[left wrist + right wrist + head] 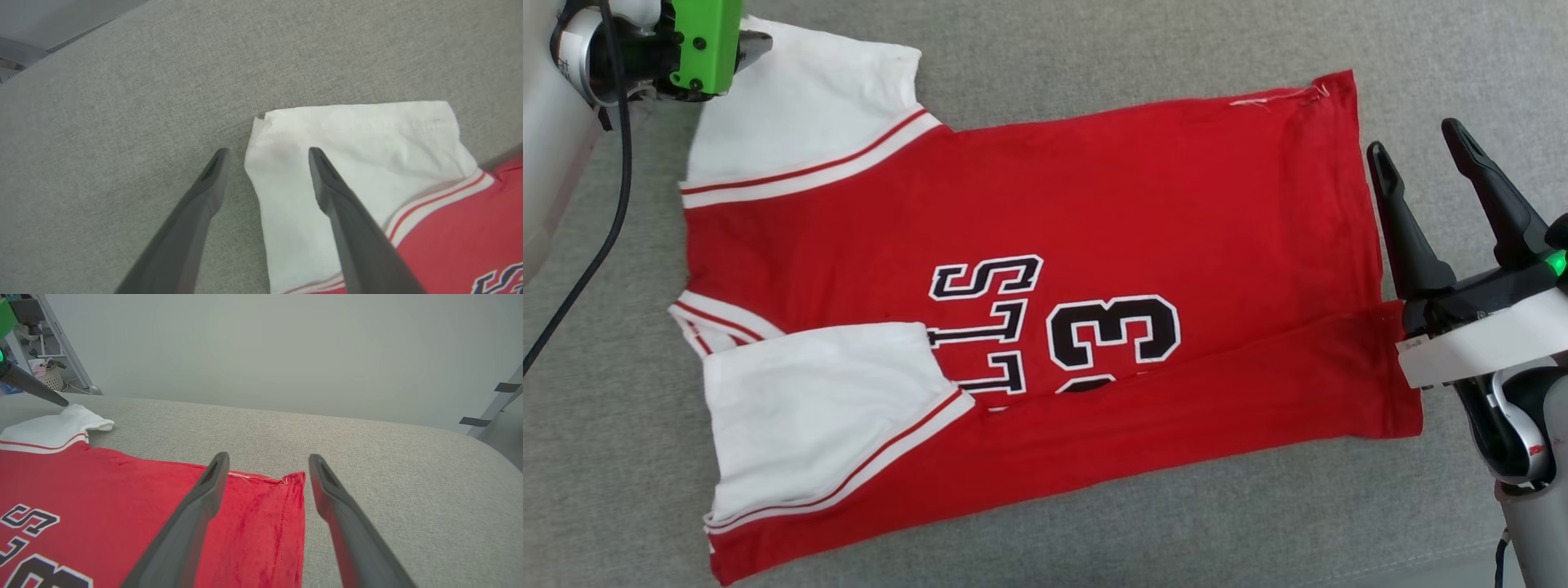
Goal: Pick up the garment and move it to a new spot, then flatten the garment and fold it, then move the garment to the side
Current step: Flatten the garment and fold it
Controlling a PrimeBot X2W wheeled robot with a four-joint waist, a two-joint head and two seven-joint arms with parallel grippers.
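1. Surface. A grey fabric-covered tabletop [1094, 539] carries the workpiece.

2. Workpiece. The garment [1094, 245], a red soft-fabric T-shirt with white sleeves and white-and-red striped trim, lies flat on the tabletop. Its neck opening points to the robot's left and its hem to the robot's right.
 - Near edge: the long side nearest the robot is folded over toward the middle as a red band. The band covers the lower part of the black, white-outlined number and lettering [1054, 327].
 - Near white sleeve [817, 408]: it is turned in with that band and rests on the red body.
 - Far white sleeve [809, 106]: it is spread open on the tabletop, beyond the red body.

3. Right hand [1414, 139]. It sits just beside the hem, at the garment's right end. Its two long dark fingers stand wide apart and hold nothing. In the right wrist view they straddle the hem line at the far corner: one finger over red fabric, the other over bare tabletop. Contact with the fabric cannot be determined.

4. Left hand [268, 153]. It is at the far left, above the outer corner of the far sleeve. Its fingers are spread wide and empty. One finger is over the white sleeve and the other over bare tabletop. Contact cannot be determined.

5. Cabling. A black cable [621, 163] hangs from the left arm.
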